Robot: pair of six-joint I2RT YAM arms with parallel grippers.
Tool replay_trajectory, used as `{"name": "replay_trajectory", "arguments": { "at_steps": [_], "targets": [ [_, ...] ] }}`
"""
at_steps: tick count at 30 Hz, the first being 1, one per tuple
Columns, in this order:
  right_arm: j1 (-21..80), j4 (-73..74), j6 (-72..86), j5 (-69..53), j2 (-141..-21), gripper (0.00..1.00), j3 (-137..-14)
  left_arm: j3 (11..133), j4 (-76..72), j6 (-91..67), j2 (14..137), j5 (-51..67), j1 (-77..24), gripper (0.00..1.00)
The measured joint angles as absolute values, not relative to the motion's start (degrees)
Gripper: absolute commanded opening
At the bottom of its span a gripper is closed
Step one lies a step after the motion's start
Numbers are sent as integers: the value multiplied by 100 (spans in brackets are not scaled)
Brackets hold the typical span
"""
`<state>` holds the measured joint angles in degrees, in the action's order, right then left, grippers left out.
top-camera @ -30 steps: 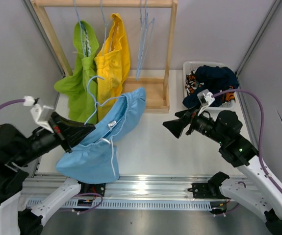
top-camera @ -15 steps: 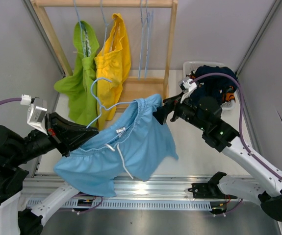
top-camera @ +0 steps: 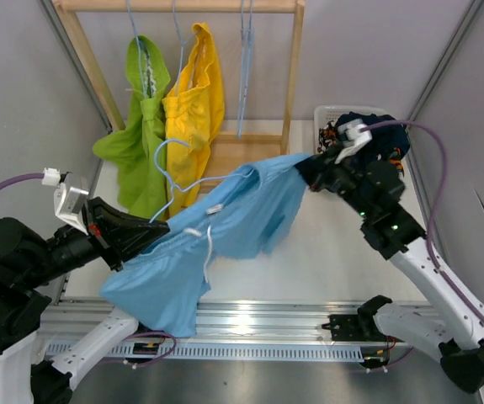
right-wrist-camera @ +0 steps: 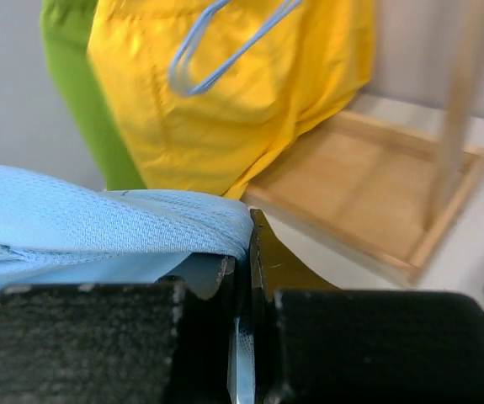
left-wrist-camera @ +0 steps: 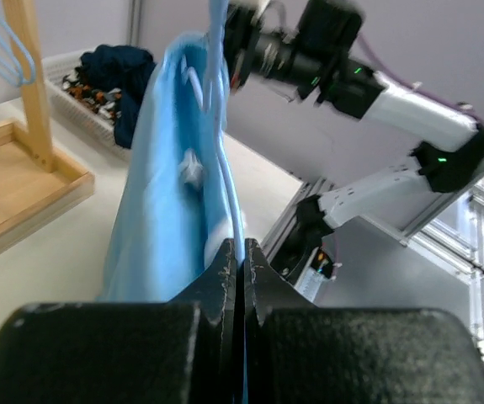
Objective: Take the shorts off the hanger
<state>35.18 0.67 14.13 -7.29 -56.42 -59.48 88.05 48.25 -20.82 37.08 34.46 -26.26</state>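
The light blue shorts (top-camera: 225, 223) stretch across the table between both arms. They still hang on a blue wire hanger (top-camera: 174, 172). My left gripper (top-camera: 153, 229) is shut on the hanger's wire (left-wrist-camera: 225, 160), with the shorts (left-wrist-camera: 162, 168) draped beside it. My right gripper (top-camera: 306, 171) is shut on the shorts' edge (right-wrist-camera: 98, 223) and holds it near the basket. Lime green shorts (top-camera: 136, 126) and yellow shorts (top-camera: 193, 101) hang on the rack. Navy shorts (top-camera: 374, 135) and a patterned pair (top-camera: 329, 140) lie in the basket.
The wooden rack (top-camera: 290, 84) stands at the back with a wooden base tray (top-camera: 258, 164) and two empty blue hangers (top-camera: 244, 50). A white basket (top-camera: 320, 118) sits at the back right. Grey walls close in on both sides; a metal rail (top-camera: 250, 324) runs along the near edge.
My right gripper reached the light blue shorts, shut on their edge and pulled them right toward the basket. The shorts are drawn out flat. The left arm barely moved.
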Motion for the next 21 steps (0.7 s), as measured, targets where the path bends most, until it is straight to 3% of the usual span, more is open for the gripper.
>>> {"name": "replay_trajectory", "arguments": {
  "at_steps": [7, 10, 14, 21],
  "targets": [
    [355, 12, 2397, -1905, -5065, 0, -5859, 8593, 4982, -1831, 3677, 2886, -2810, 0],
    [27, -19, 2652, -2303, -4943, 0, -5669, 8591, 4936, -1791, 3706, 2801, -2827, 0],
    [628, -56, 2735, -2257, -4753, 0, -5234, 8591, 4934, -1793, 3750, 2709, -2838, 0],
    [3968, 443, 2010, -1253, -4622, 0, -4936, 9048, 5002, -1684, 4351, 1542, -2877, 0]
  ]
}}
